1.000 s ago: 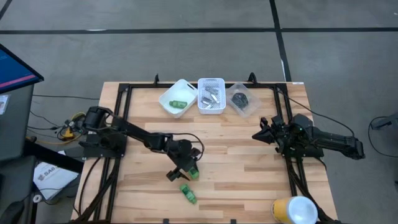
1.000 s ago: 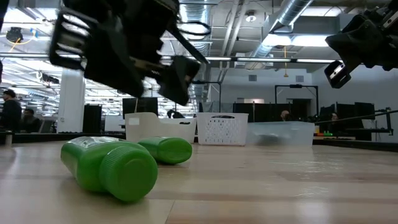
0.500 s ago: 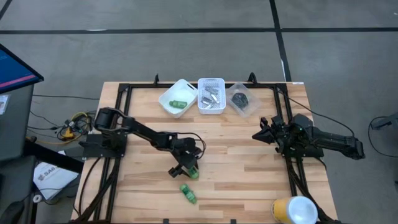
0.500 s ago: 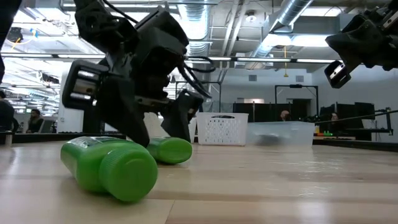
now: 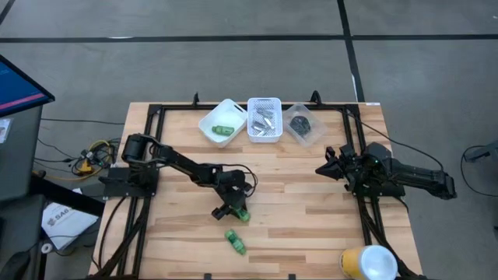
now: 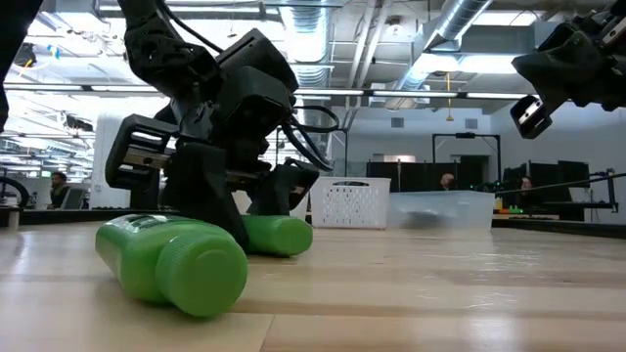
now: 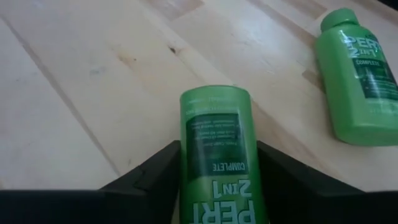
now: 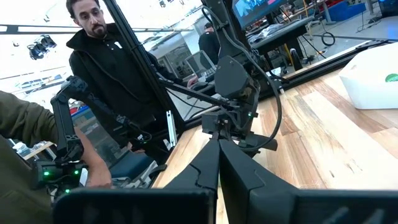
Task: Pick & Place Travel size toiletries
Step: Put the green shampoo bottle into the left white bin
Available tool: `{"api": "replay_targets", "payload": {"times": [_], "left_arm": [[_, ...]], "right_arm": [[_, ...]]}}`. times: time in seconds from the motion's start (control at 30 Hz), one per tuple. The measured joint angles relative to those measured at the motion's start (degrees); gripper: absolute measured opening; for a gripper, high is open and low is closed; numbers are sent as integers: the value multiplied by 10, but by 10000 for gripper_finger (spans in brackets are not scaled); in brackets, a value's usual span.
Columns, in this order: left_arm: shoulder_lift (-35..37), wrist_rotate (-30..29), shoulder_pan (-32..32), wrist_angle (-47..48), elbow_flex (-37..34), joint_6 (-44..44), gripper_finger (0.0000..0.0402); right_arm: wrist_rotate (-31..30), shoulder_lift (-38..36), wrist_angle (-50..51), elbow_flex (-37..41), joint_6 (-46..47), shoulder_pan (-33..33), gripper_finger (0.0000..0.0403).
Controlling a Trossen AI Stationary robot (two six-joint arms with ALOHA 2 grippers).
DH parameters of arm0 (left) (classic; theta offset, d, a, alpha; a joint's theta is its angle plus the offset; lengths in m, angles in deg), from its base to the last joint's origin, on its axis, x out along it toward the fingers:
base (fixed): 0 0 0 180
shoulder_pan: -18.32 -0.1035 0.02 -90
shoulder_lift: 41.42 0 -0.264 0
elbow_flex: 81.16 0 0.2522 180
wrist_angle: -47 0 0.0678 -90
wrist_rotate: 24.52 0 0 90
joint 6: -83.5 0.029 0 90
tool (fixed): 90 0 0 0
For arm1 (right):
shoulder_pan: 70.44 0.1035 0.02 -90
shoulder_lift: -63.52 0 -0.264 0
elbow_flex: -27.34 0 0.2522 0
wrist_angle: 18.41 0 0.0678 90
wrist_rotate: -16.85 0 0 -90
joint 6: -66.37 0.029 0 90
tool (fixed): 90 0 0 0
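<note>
The left gripper (image 5: 233, 210) is down at the table (image 5: 311, 225), a little toward seven o'clock from the table's middle in the high view, with its two fingers (image 7: 152, 177) set either side of a green bottle (image 7: 219, 155) lying flat on the wood. The left wrist view shows the fingers right against the bottle's sides, so the gripper is partly closed around the bottle, which rests on the table. A second green bottle (image 5: 236, 240) lies on its side just beyond, toward six o'clock from the first and apart from it; in the low view it is the nearer one, cap toward the camera. At the table's twelve o'clock edge stand three containers in a row: a white bin (image 5: 222, 123) holding another green bottle (image 5: 223, 130), a white basket (image 5: 264, 119) with silvery tubes, and a clear tub (image 5: 305, 124) with dark round pots. The right gripper (image 5: 324, 168) waits at three o'clock, raised off the table, its fingers pressed together with nothing between them.
</note>
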Motion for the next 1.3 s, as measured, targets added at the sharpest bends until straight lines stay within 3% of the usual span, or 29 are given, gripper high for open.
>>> {"api": "replay_targets", "payload": {"times": [0.17,0.53,0.73,0.93,1.3], "left_arm": [[7,-5,-5,2,-2,0,152],[43,-30,-4,-5,2,-37,173],[118,-119,-11,-7,2,-39,158],[212,-219,-46,-8,2,-90,173],[383,-400,-176,-11,3,-155,167]], "right_arm": [[0,0,0,0,0,0,5],[0,0,0,0,0,0,5],[0,0,0,0,0,0,5],[0,0,0,0,0,0,5],[0,0,0,0,0,0,5]]}}
